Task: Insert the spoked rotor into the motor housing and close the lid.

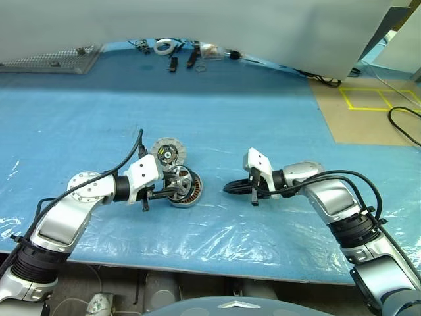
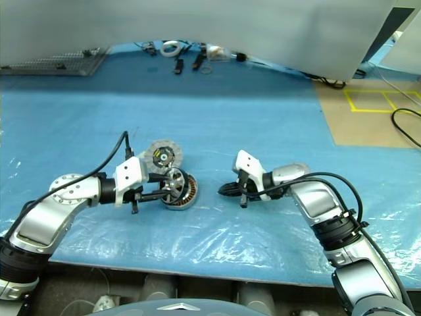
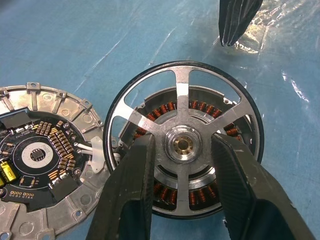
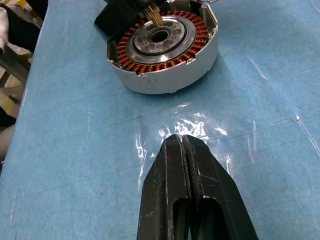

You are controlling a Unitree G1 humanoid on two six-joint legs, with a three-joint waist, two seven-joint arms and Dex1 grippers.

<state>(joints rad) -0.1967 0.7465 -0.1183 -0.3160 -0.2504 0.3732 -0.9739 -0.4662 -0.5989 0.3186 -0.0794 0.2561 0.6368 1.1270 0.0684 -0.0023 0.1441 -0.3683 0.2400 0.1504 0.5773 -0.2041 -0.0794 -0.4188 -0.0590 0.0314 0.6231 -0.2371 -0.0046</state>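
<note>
Left gripper pinches spoked rotor over motor housing; lid beside housing; right gripper pressed together, nearby.

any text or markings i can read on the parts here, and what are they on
No text can be read for certain.
Lid: small white print on the black circuit board beside the yellow part, too small and blurred to read.
Spoked rotor: no markings seen.
Motor housing: no markings seen.
Floor: yellow tape outlines, no words.
</note>
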